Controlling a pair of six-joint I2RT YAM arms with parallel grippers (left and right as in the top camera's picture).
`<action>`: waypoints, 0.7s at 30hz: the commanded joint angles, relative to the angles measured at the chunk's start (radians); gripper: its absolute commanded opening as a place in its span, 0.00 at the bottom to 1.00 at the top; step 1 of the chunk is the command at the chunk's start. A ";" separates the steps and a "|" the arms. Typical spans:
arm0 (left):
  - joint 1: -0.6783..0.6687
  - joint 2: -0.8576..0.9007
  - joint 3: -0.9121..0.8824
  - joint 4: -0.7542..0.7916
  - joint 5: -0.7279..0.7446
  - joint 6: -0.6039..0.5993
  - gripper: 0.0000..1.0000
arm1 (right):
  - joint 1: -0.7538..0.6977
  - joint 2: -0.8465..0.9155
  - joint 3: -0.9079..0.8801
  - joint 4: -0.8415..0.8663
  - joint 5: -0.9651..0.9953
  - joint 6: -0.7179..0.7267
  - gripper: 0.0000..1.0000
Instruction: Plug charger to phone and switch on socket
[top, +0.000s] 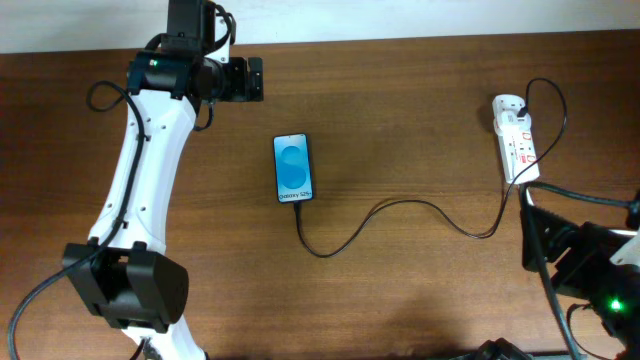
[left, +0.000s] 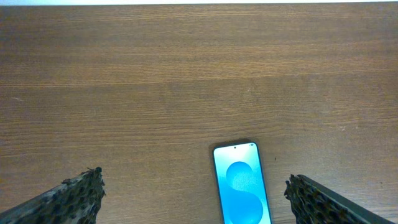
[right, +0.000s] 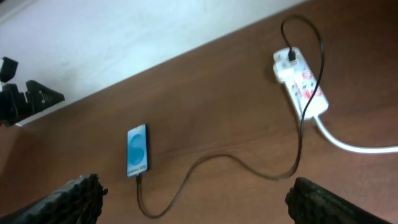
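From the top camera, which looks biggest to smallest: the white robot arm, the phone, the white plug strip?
1. The left arm, by far the biggest.
2 and 3. The socket and the phone look about alike: the socket is longer, the phone wider, so I won't rank them.

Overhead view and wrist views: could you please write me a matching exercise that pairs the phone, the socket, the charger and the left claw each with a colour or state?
Things:
1. phone
2. socket
3. charger
4. left claw

Colours or states:
A. white, with small red marks
B. open, holding nothing
C. screen lit blue
D. thin and black, one end reaching the phone's lower edge

Pairs: 1-C, 2-A, 3-D, 4-B
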 joint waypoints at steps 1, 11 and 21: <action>0.003 0.007 -0.003 -0.001 -0.004 0.012 0.99 | 0.005 -0.017 -0.097 -0.018 -0.001 -0.013 0.98; 0.003 0.007 -0.003 -0.001 -0.004 0.012 0.99 | 0.500 -0.256 -0.721 0.810 0.202 -0.013 0.98; 0.003 0.007 -0.003 -0.001 -0.004 0.012 0.99 | 0.707 -0.529 -1.286 1.419 0.627 -0.013 0.98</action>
